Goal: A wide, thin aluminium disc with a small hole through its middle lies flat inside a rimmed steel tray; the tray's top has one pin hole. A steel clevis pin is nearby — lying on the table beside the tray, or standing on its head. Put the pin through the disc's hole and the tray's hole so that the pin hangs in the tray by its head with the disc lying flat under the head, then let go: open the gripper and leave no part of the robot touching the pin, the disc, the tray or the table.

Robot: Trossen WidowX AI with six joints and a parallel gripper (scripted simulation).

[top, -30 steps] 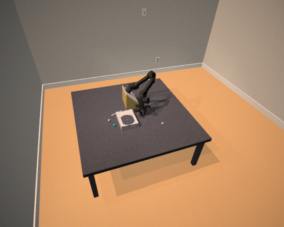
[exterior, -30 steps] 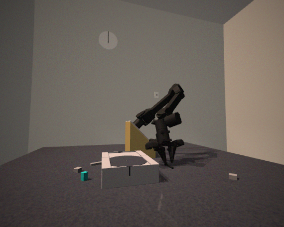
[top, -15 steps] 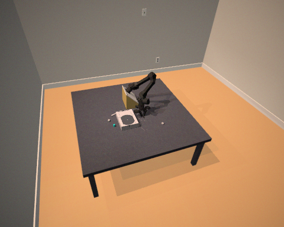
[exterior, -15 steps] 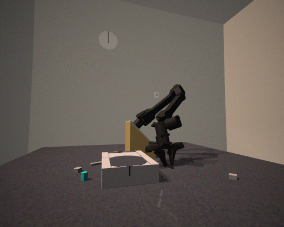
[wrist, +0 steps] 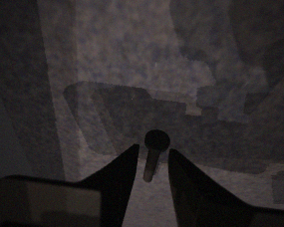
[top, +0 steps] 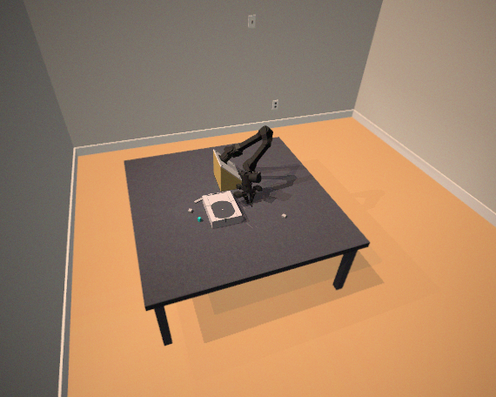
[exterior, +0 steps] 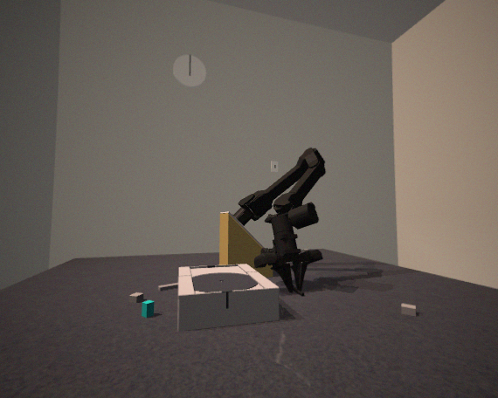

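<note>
Dark gripper fingers [top: 250,199] [exterior: 298,284] stand partly spread around the pin [wrist: 151,161]; contact is hard to make out. In the exterior view they hover at the tray's [exterior: 228,307] [top: 227,222] two o'clock. No writing is legible; the shadowed pin tip blurs.
</note>
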